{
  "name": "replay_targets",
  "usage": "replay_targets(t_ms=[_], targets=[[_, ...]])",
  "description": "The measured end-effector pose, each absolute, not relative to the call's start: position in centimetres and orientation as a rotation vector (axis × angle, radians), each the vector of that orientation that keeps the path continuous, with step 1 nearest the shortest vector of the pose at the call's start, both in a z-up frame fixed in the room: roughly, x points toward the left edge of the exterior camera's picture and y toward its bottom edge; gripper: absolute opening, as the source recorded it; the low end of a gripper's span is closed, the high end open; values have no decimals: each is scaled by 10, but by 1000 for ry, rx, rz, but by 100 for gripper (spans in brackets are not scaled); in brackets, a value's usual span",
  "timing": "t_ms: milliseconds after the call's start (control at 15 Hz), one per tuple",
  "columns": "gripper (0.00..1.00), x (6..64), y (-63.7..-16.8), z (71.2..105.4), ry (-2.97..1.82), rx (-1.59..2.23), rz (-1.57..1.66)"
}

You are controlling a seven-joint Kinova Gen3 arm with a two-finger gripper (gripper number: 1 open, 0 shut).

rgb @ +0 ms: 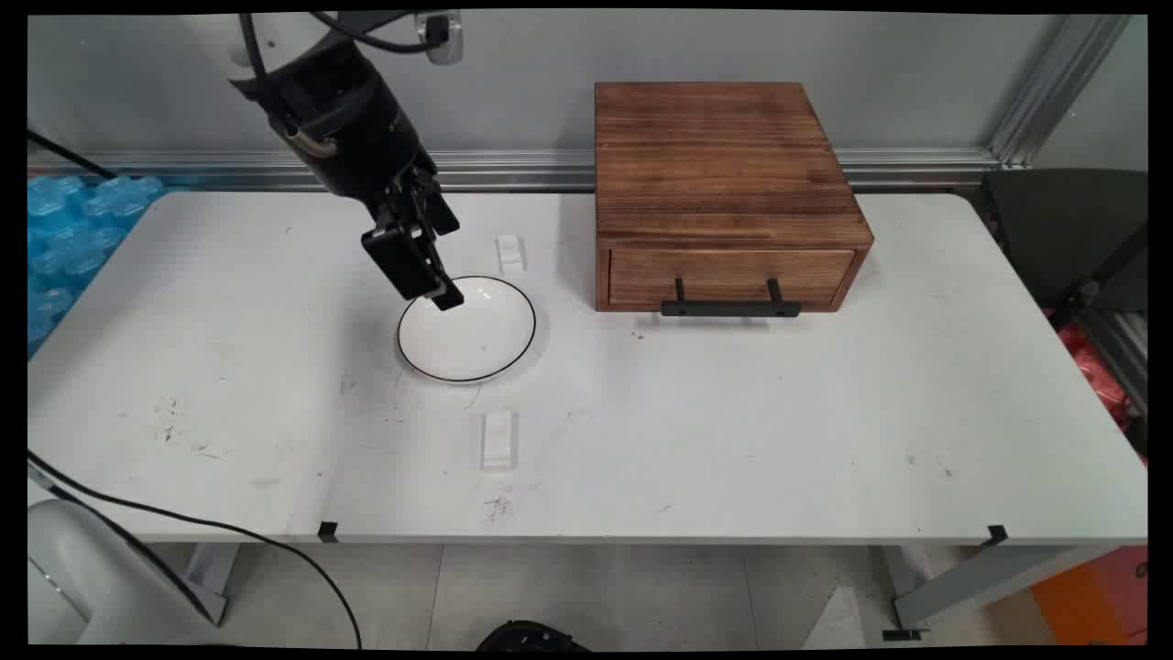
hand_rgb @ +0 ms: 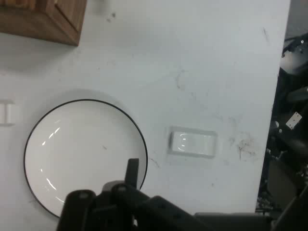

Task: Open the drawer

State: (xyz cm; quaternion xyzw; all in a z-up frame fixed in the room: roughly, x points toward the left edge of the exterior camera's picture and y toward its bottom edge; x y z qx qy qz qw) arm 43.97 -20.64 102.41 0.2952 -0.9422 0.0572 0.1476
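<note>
End effector point(rgb: 438, 291) hangs tilted over the worktop point(rgb: 733, 412), its tip above the upper-left rim of the white plate point(rgb: 467, 330). The tip does not touch the plate. The end effector is spread, though the main view shows the linkage side-on, and the hand view shows only one finger point(hand_rgb: 132, 172) rising in front of the plate's rim.

Plate: round, white, thin black edge, lying flat directly beneath the end effector.

Main view only: a wooden box point(rgb: 724, 192) with a drawer and a black handle point(rgb: 729, 307) stands to the right of the end effector, apart from the plate. One small white block point(rgb: 510, 253) lies just behind the plate, a second white block point(rgb: 498, 438) lies nearer the camera.

Hand view only: the plate's inner surface is bare, with glints and a tiny dark speck. Only a corner of the wooden box shows, at the upper left. One white block sits right of the plate, and the other is cut off by the left edge. Scuff marks on the worktop are near the first block.
</note>
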Motion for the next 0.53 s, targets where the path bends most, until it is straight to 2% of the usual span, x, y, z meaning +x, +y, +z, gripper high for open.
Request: replay_targets(t_ms=[533], targets=[[100,390,-258,1005,-2616,894,200]])
